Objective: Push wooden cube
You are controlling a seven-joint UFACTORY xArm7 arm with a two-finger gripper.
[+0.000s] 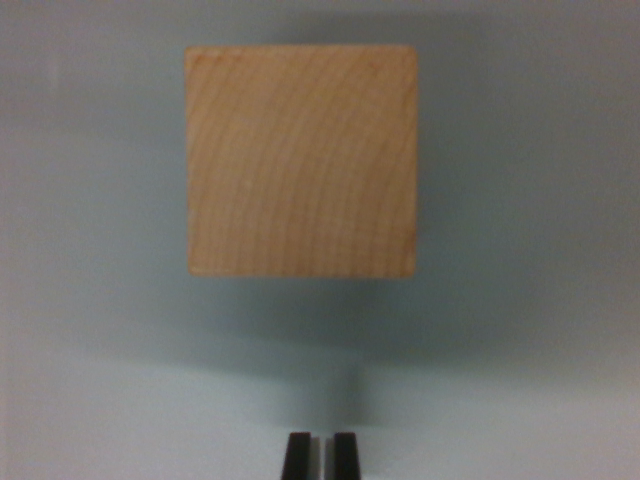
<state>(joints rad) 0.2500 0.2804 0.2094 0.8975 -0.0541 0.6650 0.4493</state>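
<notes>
A pale grey-blue surface (90, 300) fills the whole wrist view, darker across the upper and middle part where a soft shadow spreads out around the block, and lighter along the bottom of the frame.

The wooden cube (300, 160) sits in the upper centre of the frame, slightly to the wrist view's left of the middle. One square face is turned toward the camera. It is light tan, with faint curved grain rings sweeping across it, and its edges are straight with slightly softened corners. The picture is a little blurred, so finer marks on the wood cannot be made out. Its upper edge lies near the top of the frame and its lower edge ends a bit past the middle height.

The gripper (320, 457) shows only as two dark fingertips (297, 457) at the bottom centre edge. They stand nearly together, with only a thin pale slit between them, holding nothing. They are well apart from the cube, with bare surface between.
</notes>
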